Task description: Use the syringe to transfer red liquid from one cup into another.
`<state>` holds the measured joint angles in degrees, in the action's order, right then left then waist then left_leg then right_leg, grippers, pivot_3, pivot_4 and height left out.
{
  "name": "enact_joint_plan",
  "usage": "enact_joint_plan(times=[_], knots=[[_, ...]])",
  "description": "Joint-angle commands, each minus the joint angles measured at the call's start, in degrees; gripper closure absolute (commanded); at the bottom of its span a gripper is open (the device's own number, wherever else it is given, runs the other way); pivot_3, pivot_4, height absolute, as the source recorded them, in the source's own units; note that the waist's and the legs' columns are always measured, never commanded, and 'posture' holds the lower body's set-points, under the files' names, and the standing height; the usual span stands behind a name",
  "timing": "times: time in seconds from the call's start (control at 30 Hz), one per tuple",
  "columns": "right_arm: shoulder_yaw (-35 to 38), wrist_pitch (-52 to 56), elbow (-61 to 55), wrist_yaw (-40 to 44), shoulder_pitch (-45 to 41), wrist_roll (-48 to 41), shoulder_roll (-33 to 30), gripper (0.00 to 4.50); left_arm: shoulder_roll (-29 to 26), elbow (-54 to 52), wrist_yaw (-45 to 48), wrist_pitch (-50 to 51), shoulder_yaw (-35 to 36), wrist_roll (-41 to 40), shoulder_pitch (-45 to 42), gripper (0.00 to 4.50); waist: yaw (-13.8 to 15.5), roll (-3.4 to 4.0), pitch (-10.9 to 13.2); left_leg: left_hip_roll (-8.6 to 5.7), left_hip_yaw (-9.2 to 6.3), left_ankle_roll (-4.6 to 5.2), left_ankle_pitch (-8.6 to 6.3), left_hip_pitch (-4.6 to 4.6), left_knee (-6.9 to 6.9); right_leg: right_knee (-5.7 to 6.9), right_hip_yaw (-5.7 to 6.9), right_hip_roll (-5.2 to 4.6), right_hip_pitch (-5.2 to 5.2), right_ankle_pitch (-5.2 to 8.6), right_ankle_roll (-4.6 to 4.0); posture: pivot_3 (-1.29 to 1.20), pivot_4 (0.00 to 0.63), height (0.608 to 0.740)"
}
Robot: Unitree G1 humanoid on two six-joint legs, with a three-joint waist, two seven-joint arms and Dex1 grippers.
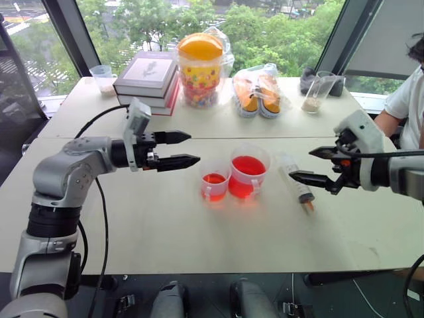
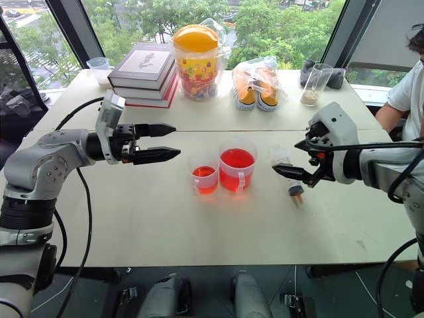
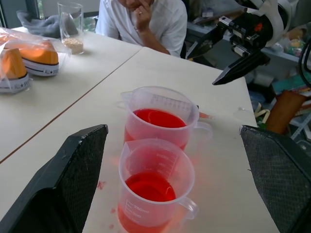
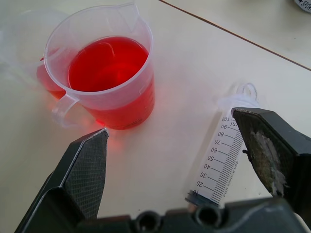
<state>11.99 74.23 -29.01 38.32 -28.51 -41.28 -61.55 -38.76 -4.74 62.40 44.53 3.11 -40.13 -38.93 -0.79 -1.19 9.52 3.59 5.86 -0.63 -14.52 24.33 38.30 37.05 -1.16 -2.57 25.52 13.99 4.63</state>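
Two pale tables (image 1: 199, 238) stood pushed together, a seam between them; large windows (image 1: 278, 26) with dark slanted frames showed green trees outside; daylight fell across the tabletops.

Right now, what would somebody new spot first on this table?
Probably the two cups of bright red liquid in the middle of the table: the big cup and the small cup touching on its left. Next, the two black claws hanging open over the table, the left claw beside the cups and the right claw just above the syringe lying flat.
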Motion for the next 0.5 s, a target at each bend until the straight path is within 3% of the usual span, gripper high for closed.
enact_joint_plan(times=[0.03,0.5], knots=[[1.10,-0.57,-0.59,-0.53,-1.39,-0.16,-0.01,0.04,-0.39,-1.70,-0.09,0.19,2.30,-1.87,-0.25,0.00,0.01,0.00,0.00,0.00,0.00,0.00,0.00,0.00,0.00,0.00,0.00,0.00,0.00,0.00,0.00,0.00,0.150,0.740],[2.59,-0.17,-0.40,-0.21,1.16,-0.49,-1.14,0.04,0.99,-2.07,-0.49,-0.39,1.74,-3.60,-0.56,0.00,0.00,0.00,0.00,0.00,0.01,0.00,0.00,0.00,0.00,0.00,0.00,0.00,0.00,-0.01,0.02,0.00,0.150,0.740]])
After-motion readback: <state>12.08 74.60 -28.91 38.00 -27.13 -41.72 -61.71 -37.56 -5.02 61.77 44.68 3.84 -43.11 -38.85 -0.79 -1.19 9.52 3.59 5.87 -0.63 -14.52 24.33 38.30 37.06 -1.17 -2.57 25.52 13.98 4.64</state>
